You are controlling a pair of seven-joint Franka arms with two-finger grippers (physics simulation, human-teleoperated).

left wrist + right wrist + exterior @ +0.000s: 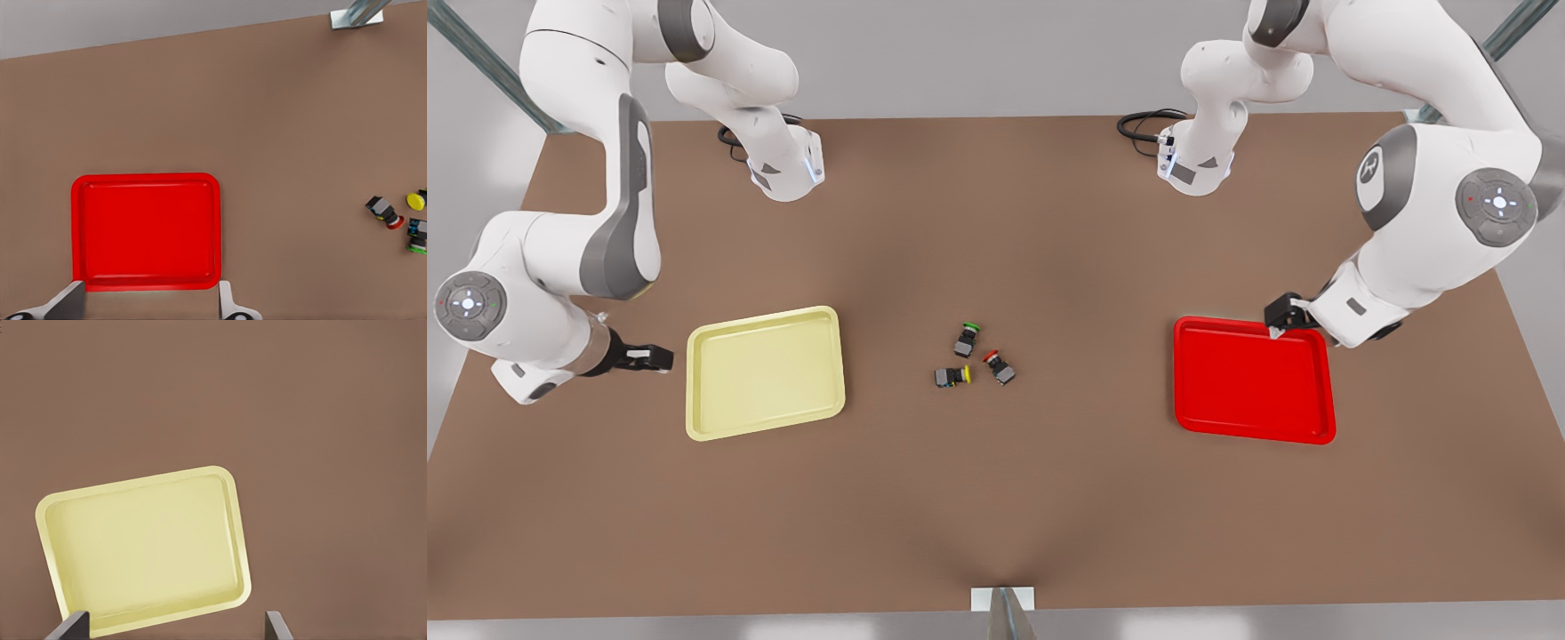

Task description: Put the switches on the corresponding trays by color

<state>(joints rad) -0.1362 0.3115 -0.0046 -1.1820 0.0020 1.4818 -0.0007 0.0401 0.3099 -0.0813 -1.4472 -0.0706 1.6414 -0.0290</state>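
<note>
Currently, I read the task as not yet begun: all three switches lie clustered at the middle of the brown worktop (1049,516), and both trays are bare. In the front view, the green switch (966,339) sits at 12 o'clock of the cluster, the yellow switch (953,377) at 8 o'clock, and the red switch (999,366) at 4 o'clock, each just beside the others but apart. The yellow tray (703,418) lies at 9 o'clock from the cluster, the red tray (1192,418) at 3 o'clock, both well apart from it.

The left end effector (1278,322) hovers at the far corner of the red tray; in its wrist view its fingers (225,301) stand wide apart. The right end effector (660,358) hangs just beside the yellow tray's outer edge, its fingers (275,628) likewise spread wide. Neither holds anything.

I judge the step in hand to be the first reach. Next, each arm must travel inward to the cluster, the left for the red switch, the right for the yellow one. With the bodies so close together, a careful descent is needed to avoid nudging a neighbour.
</note>
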